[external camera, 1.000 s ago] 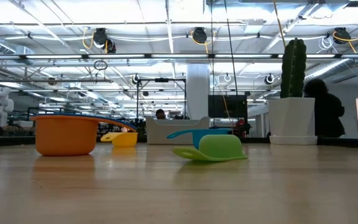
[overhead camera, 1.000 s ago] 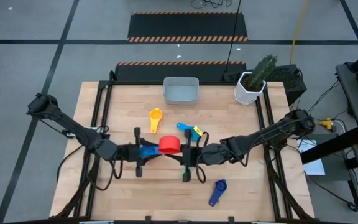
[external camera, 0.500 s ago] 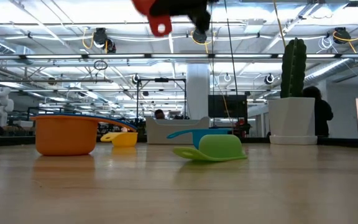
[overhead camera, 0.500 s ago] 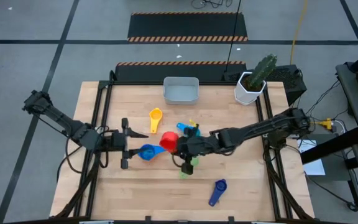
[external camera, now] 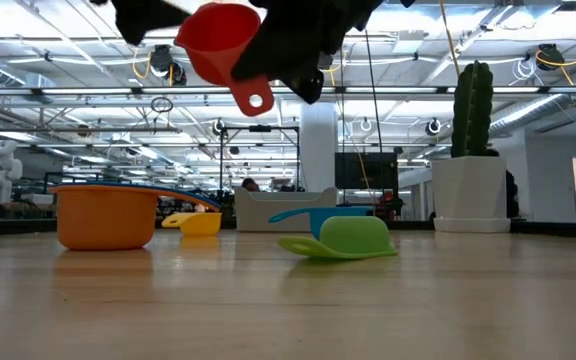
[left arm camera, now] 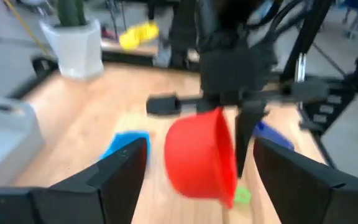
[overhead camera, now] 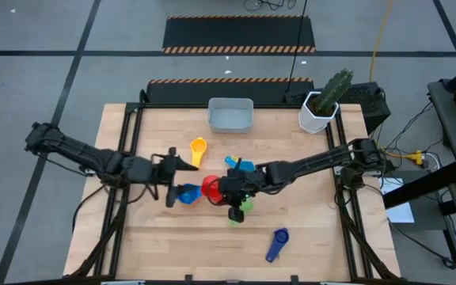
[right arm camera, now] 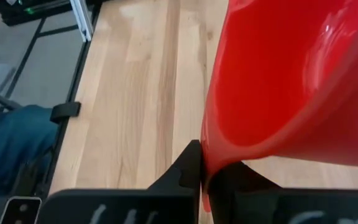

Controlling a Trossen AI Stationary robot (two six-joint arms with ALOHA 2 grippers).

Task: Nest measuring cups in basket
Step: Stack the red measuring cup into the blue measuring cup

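Pinching red cup point(overhead camera: 210, 188) aloft, right end effector point(overhead camera: 226, 190); left end effector point(overhead camera: 177, 180) spread beside; blue cup point(overhead camera: 187, 194) below.

A light wooden tabletop point(overhead camera: 204, 237) stands on a grey floor point(overhead camera: 38, 32) crossed by dark lines, with a black mat edged in orange-and-black hazard stripes point(overhead camera: 238, 35) behind it. Beyond, a wide hall shows rows of bright ceiling lights point(external camera: 58, 40), white trusses and a pale column point(external camera: 318, 150).
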